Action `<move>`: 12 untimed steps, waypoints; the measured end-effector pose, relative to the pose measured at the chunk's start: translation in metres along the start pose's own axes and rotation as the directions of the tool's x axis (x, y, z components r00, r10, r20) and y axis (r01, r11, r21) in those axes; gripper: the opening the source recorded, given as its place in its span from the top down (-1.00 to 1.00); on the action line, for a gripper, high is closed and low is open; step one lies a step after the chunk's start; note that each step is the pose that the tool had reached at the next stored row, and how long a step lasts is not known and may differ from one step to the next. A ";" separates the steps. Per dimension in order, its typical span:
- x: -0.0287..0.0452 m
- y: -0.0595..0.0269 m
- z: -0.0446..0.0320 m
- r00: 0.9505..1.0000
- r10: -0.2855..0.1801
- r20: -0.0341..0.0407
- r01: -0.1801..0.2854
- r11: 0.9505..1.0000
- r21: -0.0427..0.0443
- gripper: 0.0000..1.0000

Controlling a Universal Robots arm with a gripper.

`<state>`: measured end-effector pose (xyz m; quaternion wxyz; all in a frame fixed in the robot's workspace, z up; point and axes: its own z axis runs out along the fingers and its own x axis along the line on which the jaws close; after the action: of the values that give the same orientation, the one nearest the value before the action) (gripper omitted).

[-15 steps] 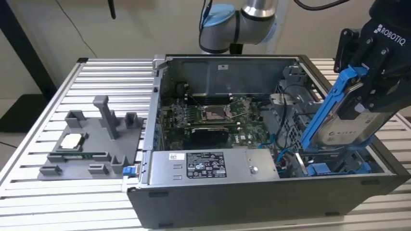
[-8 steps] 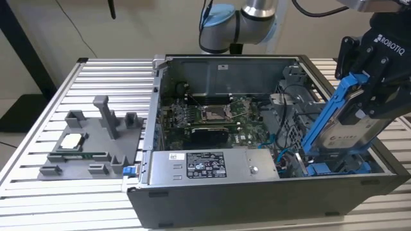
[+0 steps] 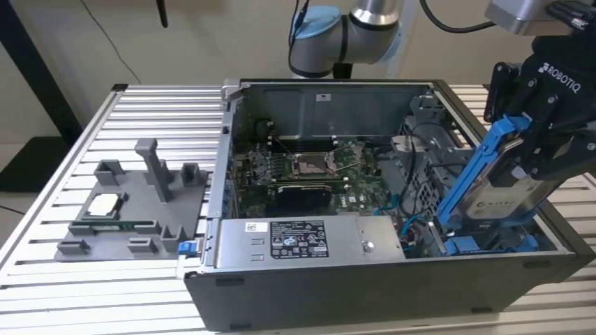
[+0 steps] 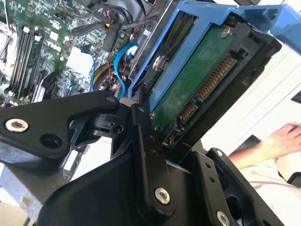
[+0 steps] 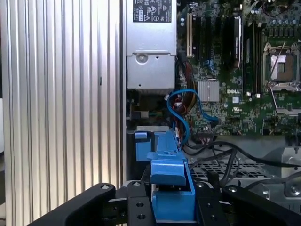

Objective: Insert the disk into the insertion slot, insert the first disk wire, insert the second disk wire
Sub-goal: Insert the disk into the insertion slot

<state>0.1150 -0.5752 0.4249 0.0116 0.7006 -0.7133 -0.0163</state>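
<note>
- Your black gripper is clamped shut on the disk, a flat silver-grey hard drive in a bright blue plastic frame, which it holds steeply tilted.
- The disk's lower end sits at the mouth of the insertion slot, a grey box-shaped bay with blue plastic pieces, at the exterior view's right, near side.
- Judged step: disk insertion, with the disk not yet seated. It calls for the rails to lie parallel to the bay.
- The second wrist view shows the disk's green circuit board. The first wrist view shows a looped blue cable.
</note>
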 end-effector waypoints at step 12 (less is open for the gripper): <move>-0.0003 -0.0050 0.0127 1.000 0.000 0.009 0.000 1.000 0.000 0.35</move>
<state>0.1195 -0.5748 0.4120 0.0084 0.7006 -0.7132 -0.0196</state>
